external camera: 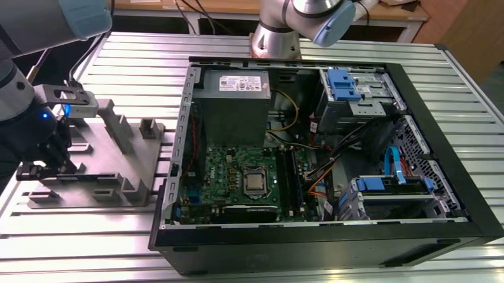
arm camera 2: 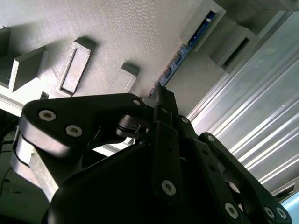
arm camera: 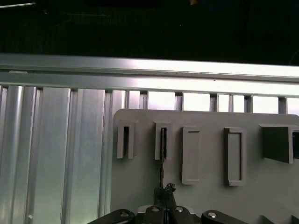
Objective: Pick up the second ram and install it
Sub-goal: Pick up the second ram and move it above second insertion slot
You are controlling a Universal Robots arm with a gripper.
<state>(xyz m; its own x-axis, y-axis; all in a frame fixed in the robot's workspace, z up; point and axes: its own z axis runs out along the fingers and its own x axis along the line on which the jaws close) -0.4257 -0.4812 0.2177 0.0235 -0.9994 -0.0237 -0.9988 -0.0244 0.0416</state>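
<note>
Pinching lower end of second ram (arm camera: 162, 150), gripper (arm camera: 164, 189) fingers pressed onto it; ram stands edge-on in grey fixture (arm camera: 261, 186) slot, beside open PC case (external camera: 315, 254).

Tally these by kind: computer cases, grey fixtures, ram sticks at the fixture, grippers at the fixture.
Case: 1
Fixture: 1
Ram: 1
Gripper, shut on the ram: 1
Total: 4
</note>
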